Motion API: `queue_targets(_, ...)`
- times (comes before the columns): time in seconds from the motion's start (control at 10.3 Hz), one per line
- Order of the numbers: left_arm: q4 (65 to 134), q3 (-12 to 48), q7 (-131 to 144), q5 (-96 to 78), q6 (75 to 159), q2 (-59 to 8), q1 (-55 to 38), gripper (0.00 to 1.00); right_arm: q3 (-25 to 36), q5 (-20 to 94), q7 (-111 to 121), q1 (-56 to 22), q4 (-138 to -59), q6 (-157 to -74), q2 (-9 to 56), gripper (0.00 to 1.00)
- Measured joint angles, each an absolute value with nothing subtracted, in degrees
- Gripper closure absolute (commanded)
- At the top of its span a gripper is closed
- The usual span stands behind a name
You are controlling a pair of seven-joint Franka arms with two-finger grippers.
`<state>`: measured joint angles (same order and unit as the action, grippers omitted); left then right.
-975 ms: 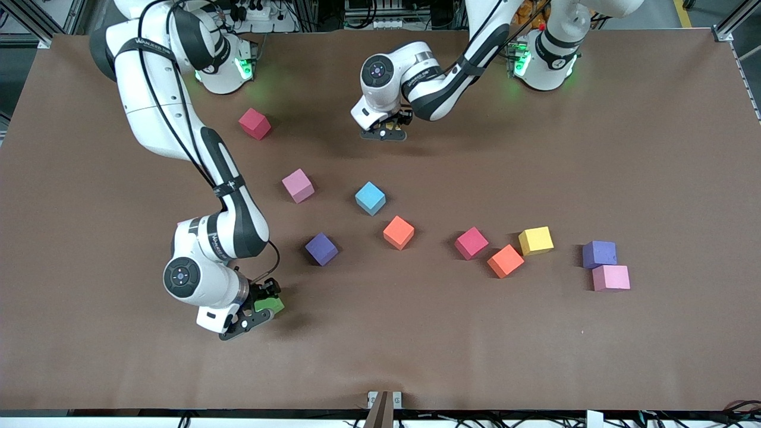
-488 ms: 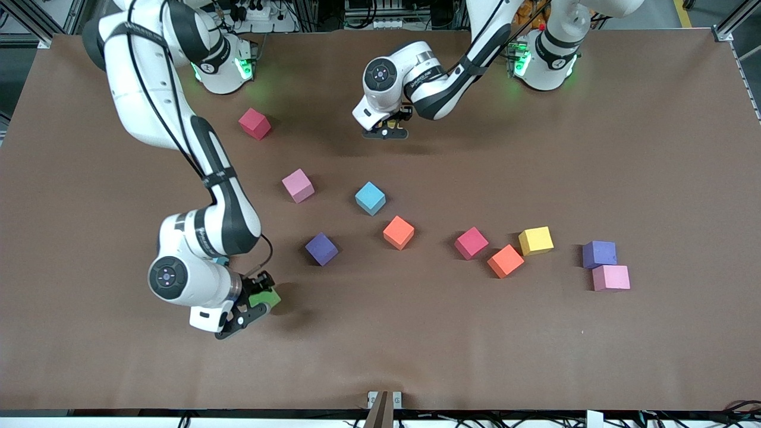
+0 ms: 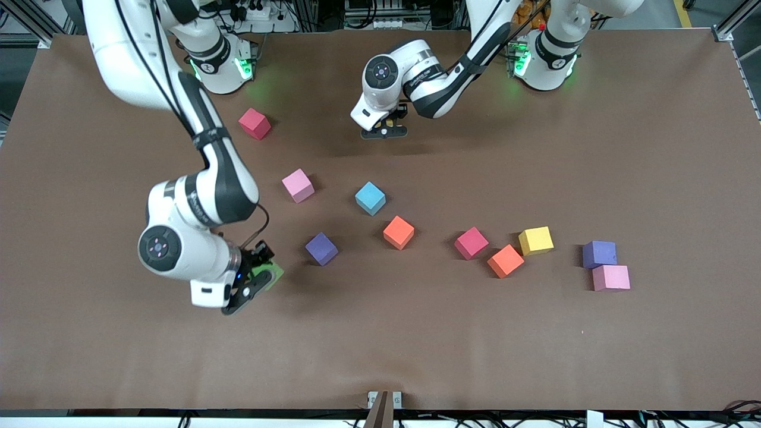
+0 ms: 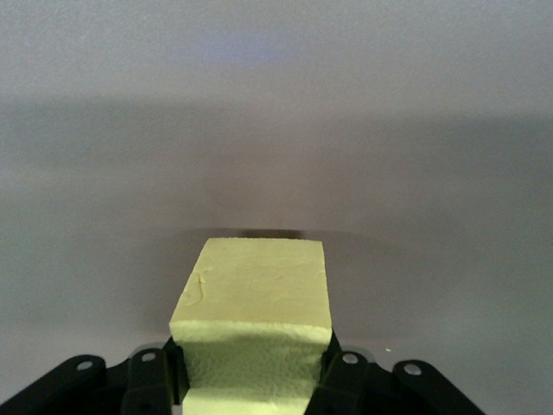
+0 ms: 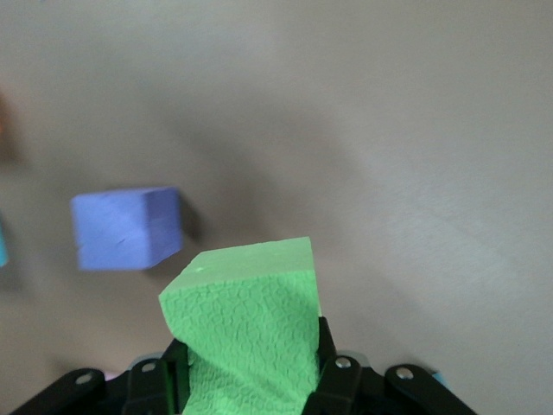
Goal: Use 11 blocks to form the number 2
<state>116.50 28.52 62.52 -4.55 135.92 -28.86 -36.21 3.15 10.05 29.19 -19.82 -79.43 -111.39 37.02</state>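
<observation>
- The counter is covered edge to edge in a matte brown sheet, lightly creased along the edge nearest the front camera.
- Aluminium frame rails stand at the corners on the bases' edge, one at each end.
- A power strip with plugs and dark cables lies just off that edge, near the right arm's end.
- Green light spills onto the brown sheet in two patches along that edge.
- A small metal bracket sits at the middle of the edge nearest the front camera.
- A yellow floor stripe shows past the corner at the left arm's end.
- Soft shadows lie across the sheet.
</observation>
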Motion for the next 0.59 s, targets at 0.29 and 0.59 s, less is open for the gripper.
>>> queue_targets(0.29,116.63,28.48,62.36,-2.15,137.18,-29.68,-36.20,0.87,3.18,10.04,32.07,-22.01,-87.51,-111.34,30.33,1.00)
queue_targets(0.59,116.68,28.42,62.18,-1.27,137.72,-30.51,-36.20,0.84,3.35,9.83,41.55,-22.47,-92.07,-110.95,26.28,1.00)
